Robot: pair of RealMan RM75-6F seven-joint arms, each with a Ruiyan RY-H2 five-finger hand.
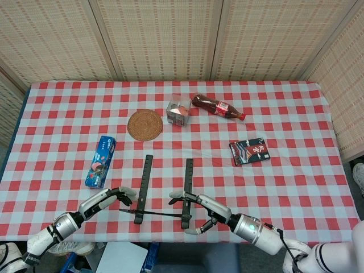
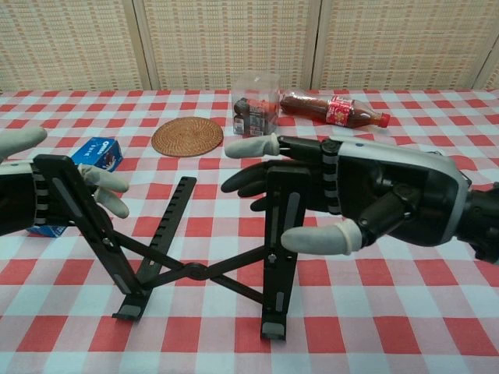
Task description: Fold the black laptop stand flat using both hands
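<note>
The black laptop stand [image 1: 162, 190] [image 2: 195, 271] sits unfolded near the table's front edge, its two slotted bars lying flat and its two supports raised. My left hand [image 1: 108, 198] [image 2: 35, 195] holds the left raised support [image 2: 72, 204] from behind, fingertips [image 2: 107, 181] curling round its right side. My right hand [image 1: 200, 206] [image 2: 366, 204] is open around the right raised support [image 2: 284, 212], with fingers behind it and the thumb [image 2: 316, 238] in front of it. The crossed links meet low between the supports.
A blue biscuit box [image 1: 101, 161] lies left of the stand. Farther back are a woven coaster [image 1: 145, 125], a clear box [image 1: 178, 112] and a cola bottle [image 1: 219, 107] on its side. A black packet [image 1: 249, 151] lies to the right.
</note>
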